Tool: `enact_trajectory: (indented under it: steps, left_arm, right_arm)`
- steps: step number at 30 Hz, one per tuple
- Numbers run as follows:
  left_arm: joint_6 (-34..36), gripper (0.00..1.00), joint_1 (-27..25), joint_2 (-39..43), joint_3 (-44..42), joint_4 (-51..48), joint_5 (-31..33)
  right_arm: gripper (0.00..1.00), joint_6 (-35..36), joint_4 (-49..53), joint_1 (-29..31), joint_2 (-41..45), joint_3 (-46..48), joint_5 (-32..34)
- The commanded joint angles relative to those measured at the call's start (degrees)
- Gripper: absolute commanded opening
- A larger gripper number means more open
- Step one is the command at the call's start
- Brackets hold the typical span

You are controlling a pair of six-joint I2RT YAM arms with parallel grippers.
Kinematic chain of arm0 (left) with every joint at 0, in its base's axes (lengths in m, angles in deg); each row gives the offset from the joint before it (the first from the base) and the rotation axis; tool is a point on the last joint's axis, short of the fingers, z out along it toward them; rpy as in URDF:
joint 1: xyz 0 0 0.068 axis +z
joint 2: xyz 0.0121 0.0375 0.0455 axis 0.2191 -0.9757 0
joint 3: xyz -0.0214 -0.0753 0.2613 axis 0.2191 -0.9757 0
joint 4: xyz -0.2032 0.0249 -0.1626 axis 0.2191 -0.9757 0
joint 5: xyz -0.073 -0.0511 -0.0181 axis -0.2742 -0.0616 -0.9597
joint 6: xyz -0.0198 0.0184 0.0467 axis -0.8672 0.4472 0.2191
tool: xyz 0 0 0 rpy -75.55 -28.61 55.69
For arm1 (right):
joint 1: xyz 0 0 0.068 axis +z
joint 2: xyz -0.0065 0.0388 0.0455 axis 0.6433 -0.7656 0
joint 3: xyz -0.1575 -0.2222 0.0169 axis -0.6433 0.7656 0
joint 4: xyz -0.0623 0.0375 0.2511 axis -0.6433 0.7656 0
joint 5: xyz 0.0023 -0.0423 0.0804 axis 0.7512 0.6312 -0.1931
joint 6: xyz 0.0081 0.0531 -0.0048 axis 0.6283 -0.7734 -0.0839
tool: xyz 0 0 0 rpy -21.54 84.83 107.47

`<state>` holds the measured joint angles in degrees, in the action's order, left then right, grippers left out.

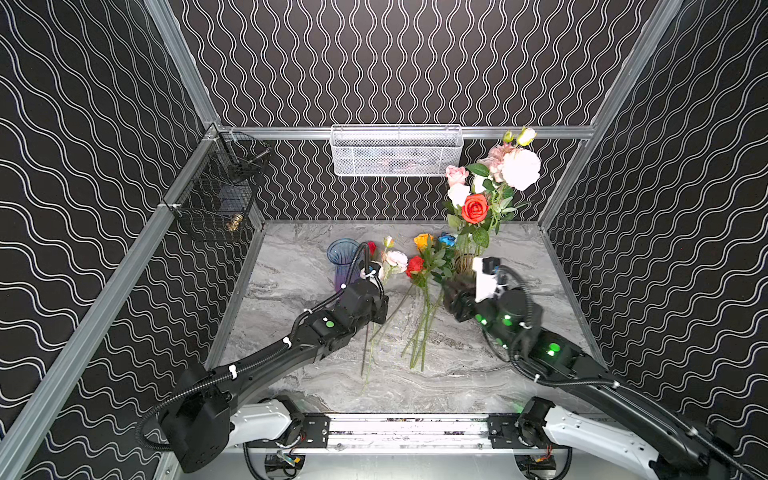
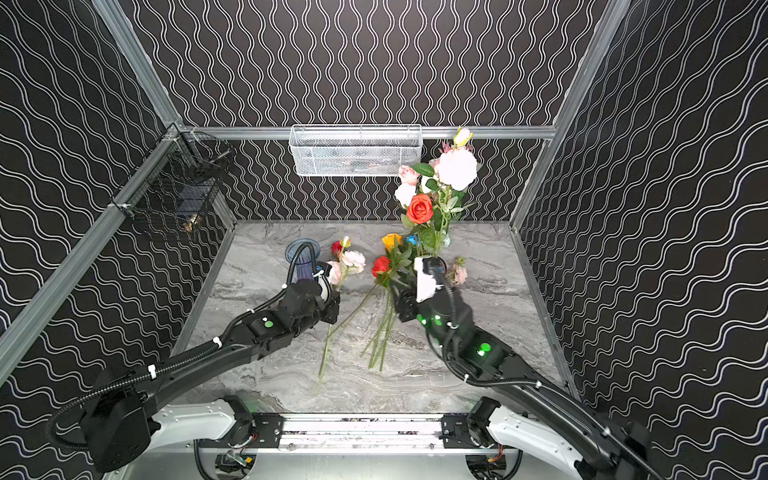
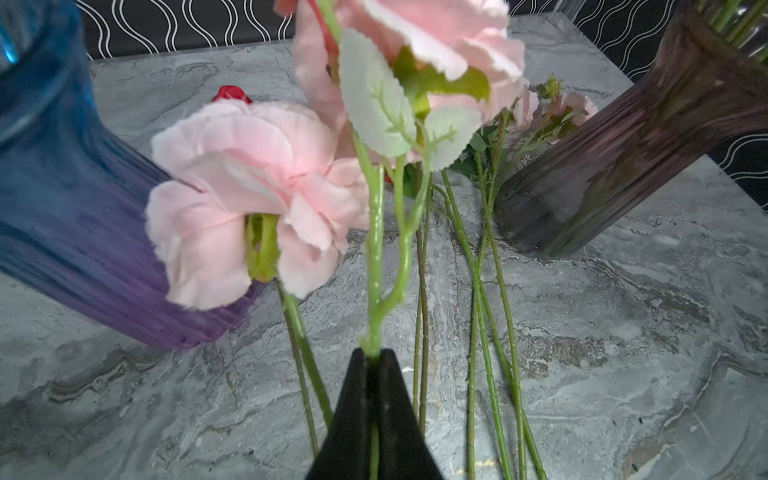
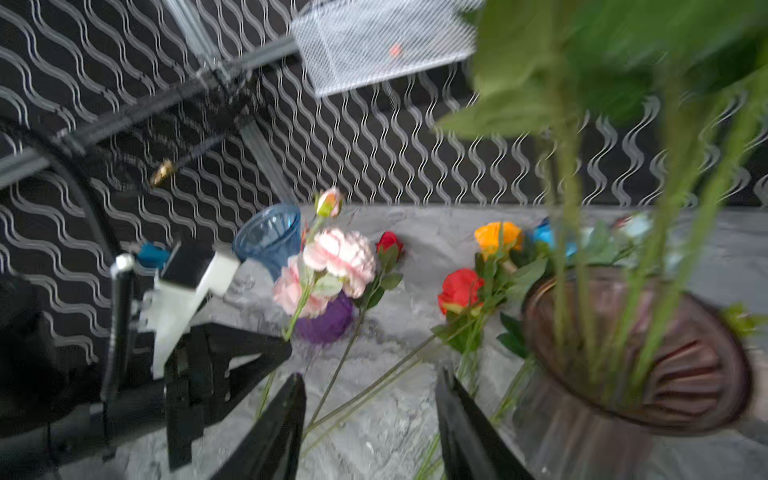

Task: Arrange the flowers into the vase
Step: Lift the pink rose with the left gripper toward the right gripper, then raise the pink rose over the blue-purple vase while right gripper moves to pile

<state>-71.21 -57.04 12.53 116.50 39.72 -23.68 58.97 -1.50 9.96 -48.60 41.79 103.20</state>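
My left gripper is shut on the green stem of a pale pink peony spray, lifted off the table beside the blue-to-purple glass vase, which holds nothing. In both top views its blooms show just right of that vase. A smoky brown vase at the right holds several flowers upright. My right gripper is open, empty, next to the brown vase and above loose stems. A red rose, an orange one and a blue one lie on the table between the vases.
The marble tabletop is walled on three sides. On the back wall hangs a white mesh basket, and on the left wall a black wire basket. A small pink flower lies right of the brown vase.
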Motion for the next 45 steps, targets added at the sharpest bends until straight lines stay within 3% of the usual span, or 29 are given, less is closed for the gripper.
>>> enact_trajectory:
  steps: [1,10,18,26,32,45]
  left_arm:
    - [-1.5,0.00,-0.2,1.3,-1.9,6.9,0.2]
    - [-1.7,0.00,-0.1,5.9,-3.9,7.9,-0.8]
    - [-2.0,0.00,-0.1,7.4,-4.3,7.3,-1.6]
    - [-2.0,0.00,-0.1,10.4,-4.6,7.5,-1.9]
    - [-1.2,0.00,-0.2,10.6,-2.7,5.7,-1.7]
    - [0.9,0.00,-0.1,9.6,5.1,-7.8,2.9]
  right_arm:
    - [0.49,-3.1,-3.1,2.5,-3.2,1.5,2.1]
    - [0.42,-3.1,-5.6,6.7,-15.5,-0.1,4.5]
    - [0.42,-5.5,-11.7,6.7,-28.4,-3.2,-2.0]
    - [0.41,-5.2,-9.3,6.7,-37.9,-8.4,-5.3]
    - [0.35,-5.0,-7.3,6.7,-39.9,-6.6,-6.6]
    - [0.34,-3.7,-5.7,5.5,-36.4,-2.7,-4.3]
